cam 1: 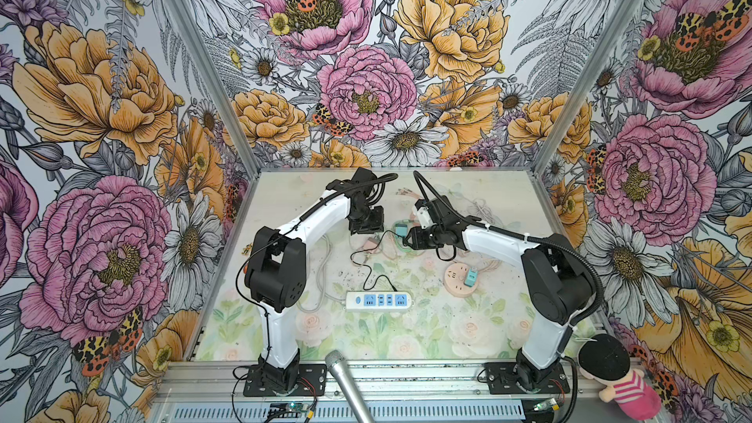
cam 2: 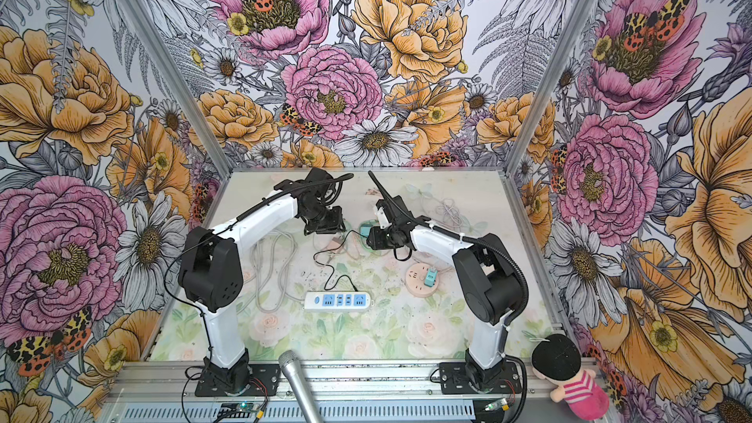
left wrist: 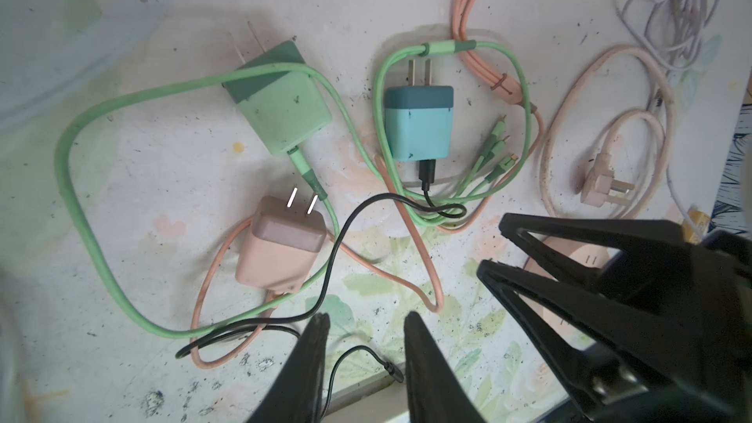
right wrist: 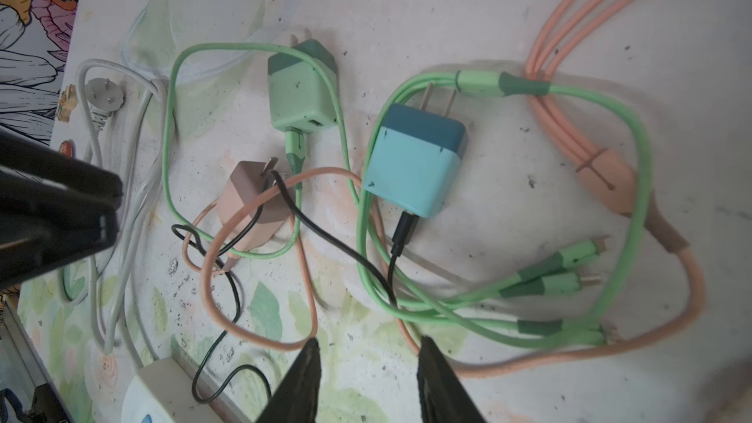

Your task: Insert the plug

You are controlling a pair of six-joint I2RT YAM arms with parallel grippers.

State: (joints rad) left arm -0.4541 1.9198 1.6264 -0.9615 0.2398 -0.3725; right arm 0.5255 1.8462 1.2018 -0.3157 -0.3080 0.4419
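In both top views we see the blue charger plug (cam 1: 401,230) lying on the table (cam 1: 468,319), well behind the white power strip (cam 1: 379,300). In the left wrist view, the left gripper (left wrist: 366,319) hangs partly open and empty. In the right wrist view, the right gripper (right wrist: 369,341) stands partly open and empty near that plug.

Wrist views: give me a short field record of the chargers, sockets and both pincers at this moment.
left pincer: open, empty
right pincer: open, empty
blue charger: lying flat, prongs bare, black cable attached
green charger: lying flat, unplugged
pink charger: lying flat, unplugged
white power strip: nothing plugged in
round pink socket: one teal plug inserted
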